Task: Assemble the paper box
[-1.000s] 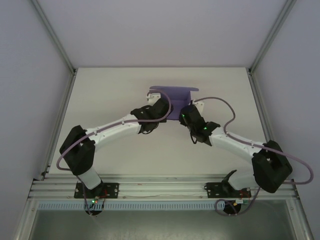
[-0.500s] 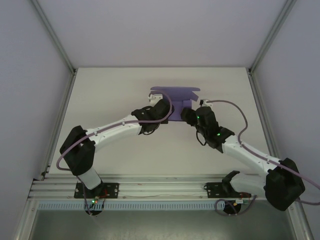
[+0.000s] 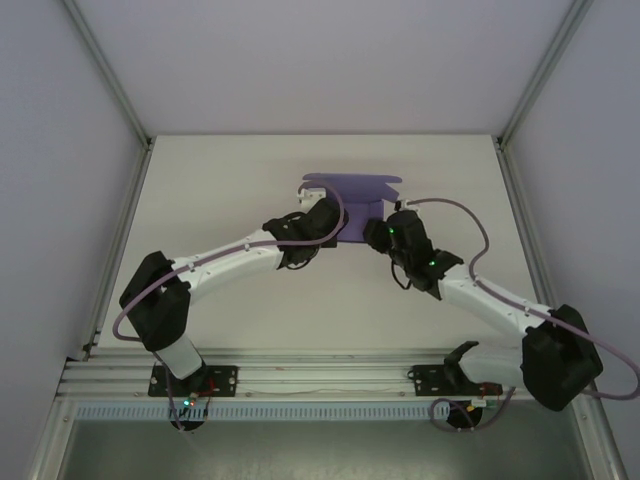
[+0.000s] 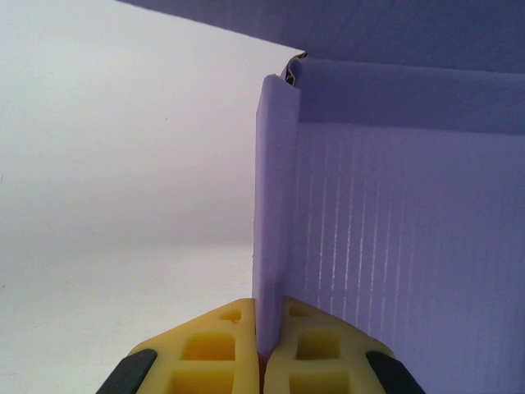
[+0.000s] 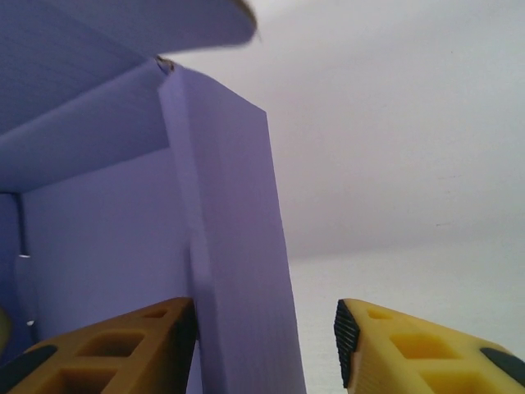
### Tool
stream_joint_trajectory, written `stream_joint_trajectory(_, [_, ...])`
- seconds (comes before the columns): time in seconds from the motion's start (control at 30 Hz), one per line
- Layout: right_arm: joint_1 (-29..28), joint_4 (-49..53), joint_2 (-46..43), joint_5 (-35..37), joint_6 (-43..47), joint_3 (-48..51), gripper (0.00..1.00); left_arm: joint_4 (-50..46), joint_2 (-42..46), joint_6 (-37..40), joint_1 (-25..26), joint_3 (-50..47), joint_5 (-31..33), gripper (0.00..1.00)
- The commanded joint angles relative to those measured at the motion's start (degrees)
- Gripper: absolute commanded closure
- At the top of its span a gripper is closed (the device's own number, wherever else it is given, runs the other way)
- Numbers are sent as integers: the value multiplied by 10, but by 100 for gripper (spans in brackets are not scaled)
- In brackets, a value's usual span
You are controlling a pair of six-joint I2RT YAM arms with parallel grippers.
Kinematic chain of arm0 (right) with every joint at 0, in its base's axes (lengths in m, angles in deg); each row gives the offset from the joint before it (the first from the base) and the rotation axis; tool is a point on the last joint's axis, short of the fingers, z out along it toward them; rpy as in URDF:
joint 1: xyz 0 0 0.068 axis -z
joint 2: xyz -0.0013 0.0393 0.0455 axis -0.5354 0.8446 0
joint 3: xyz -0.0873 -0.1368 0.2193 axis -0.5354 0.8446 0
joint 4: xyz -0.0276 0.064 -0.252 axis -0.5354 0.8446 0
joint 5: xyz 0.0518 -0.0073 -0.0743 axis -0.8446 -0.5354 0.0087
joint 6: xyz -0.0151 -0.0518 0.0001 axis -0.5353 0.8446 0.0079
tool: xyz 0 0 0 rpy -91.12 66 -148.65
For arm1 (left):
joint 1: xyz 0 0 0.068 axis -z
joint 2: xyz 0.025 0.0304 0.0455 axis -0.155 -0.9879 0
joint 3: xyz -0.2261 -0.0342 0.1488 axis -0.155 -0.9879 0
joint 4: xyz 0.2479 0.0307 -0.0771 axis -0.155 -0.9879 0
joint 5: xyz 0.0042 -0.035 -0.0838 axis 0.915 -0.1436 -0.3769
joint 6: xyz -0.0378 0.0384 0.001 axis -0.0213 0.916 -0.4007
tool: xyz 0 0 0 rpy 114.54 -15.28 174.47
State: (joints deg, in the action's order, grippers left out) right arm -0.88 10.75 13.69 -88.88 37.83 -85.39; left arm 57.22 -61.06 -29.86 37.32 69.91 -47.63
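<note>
1. The left arm (image 3: 225,262) rises from its base at the near left, elbow out to the left, forearm angled forward and inward
2. The left gripper (image 4: 261,349) has its 2 yellow fingers (image 4: 217,349) pinched together on an upright wall of the paper box (image 4: 410,246)
3. The right arm (image 3: 490,305) mirrors it, elbow out to the right, forearm angled inward
4. The right gripper (image 5: 267,345) has its jaws parted, straddling another upright wall: 1 finger lies against the card, the other stands apart
</note>
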Motion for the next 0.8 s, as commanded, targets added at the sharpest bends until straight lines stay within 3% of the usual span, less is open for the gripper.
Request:
stream_joint_trajectory(0.0, [5,1,14,44,4,-22,61,12,23,9,2,3,-2,100])
stream_joint_trajectory(0.1, [5,6,27,61,11,-32,76,12,26,9,2,1,0,100])
stream_joint_trajectory(0.13, [4,12,33,70,14,-36,83,12,26,9,2,1,-1,100])
stream_joint_trajectory(0.17, [4,23,40,76,20,-43,97,12,26,9,2,2,0,100])
stream_joint_trajectory(0.2, [4,37,48,84,28,-51,100,10,24,8,3,4,1,100])
stream_joint_trajectory(0.6, [-4,147,129,278,36,-110,100,-9,-3,5,6,41,4,100])
stream_joint_trajectory(0.77, [-5,170,142,281,31,-128,100,-14,-14,3,7,48,1,100])
